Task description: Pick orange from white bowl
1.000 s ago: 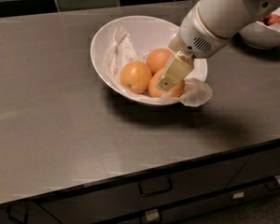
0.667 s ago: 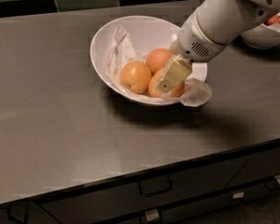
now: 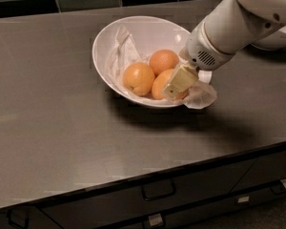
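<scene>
Item: gripper (image 3: 178, 82), sits inside the white bowl (image 3: 150, 32) near its right rim, directly over the front orange (image 3: 158, 87) on crumpled paper (image 3: 121, 51), presumably placed to seize it; whether it grips, cannot tell.

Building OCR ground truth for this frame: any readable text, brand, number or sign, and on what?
None readable.
The white bowl, the orange under the gripper, the other two oranges and the counter carry no print.
The gripper, down in the bowl's right side, shows only a dark vent grille above it, no lettering.
</scene>
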`<control>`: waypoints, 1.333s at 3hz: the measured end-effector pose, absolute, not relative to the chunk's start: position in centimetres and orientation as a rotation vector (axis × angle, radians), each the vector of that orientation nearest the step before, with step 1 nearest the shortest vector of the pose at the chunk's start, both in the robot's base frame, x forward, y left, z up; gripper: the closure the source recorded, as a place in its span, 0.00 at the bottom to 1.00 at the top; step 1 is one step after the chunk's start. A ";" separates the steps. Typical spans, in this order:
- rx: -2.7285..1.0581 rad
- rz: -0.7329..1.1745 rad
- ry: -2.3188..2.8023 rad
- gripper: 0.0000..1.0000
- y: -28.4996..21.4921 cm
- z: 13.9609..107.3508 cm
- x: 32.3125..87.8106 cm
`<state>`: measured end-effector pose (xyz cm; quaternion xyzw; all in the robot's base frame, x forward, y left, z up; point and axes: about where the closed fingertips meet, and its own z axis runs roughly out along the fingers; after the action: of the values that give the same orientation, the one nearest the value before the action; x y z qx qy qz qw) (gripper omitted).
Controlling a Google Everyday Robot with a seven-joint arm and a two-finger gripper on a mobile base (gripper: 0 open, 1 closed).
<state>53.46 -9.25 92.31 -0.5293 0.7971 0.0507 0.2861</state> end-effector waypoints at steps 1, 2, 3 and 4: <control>-1.346 0.119 2.159 0.30 -9.5 90.6 54.2; -1.349 0.134 2.162 0.30 -9.2 89.9 54.5; -1.351 0.141 2.165 0.30 -9.0 89.5 54.6; -1.354 0.148 2.171 0.30 -8.9 89.0 54.7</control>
<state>54.68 -8.92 88.96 -0.5065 0.8119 0.0553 0.2852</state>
